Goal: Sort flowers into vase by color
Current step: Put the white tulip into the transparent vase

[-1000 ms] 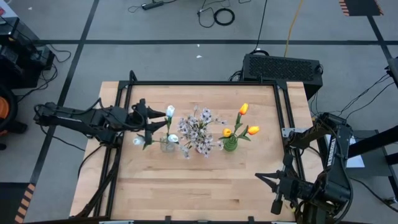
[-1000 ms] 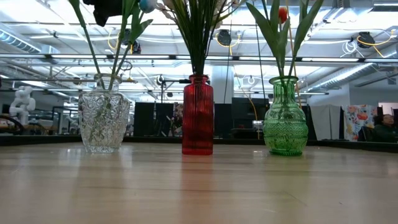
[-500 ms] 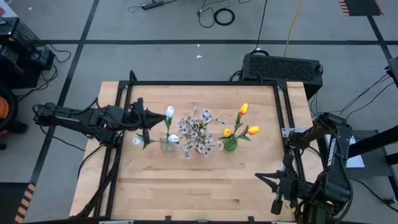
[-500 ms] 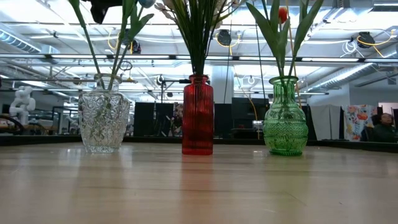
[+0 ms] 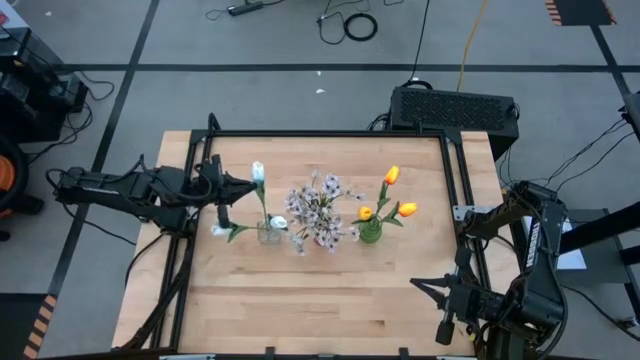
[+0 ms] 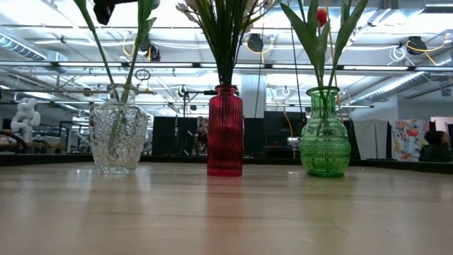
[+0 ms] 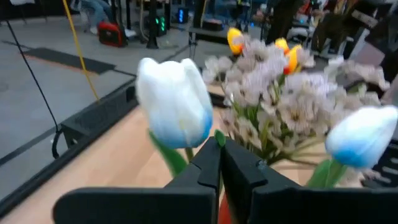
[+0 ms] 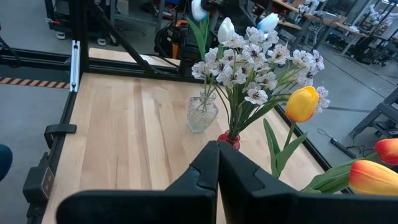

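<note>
At left-centre of the high view, the left gripper [image 5: 226, 187] is closed on a white tulip's [image 5: 257, 172] stem; the right gripper [image 5: 428, 290], lower right, is closed and empty.

Three vases [image 6: 225, 131] are set in a row at table [image 5: 320, 290] centre, flowers [image 5: 320, 210] standing in each.

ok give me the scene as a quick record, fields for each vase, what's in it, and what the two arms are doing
clear vase: table's left side, white-blue tulips
red vase: middle, pink-white blossom sprays
green vase: right side, orange tulips
left gripper: above the table left of the clear vase, fingers shut, next to a white-blue tulip standing in that vase; grip on the stem not clear
right gripper: near the table's front right corner, fingers shut, holding nothing, waiting
</note>
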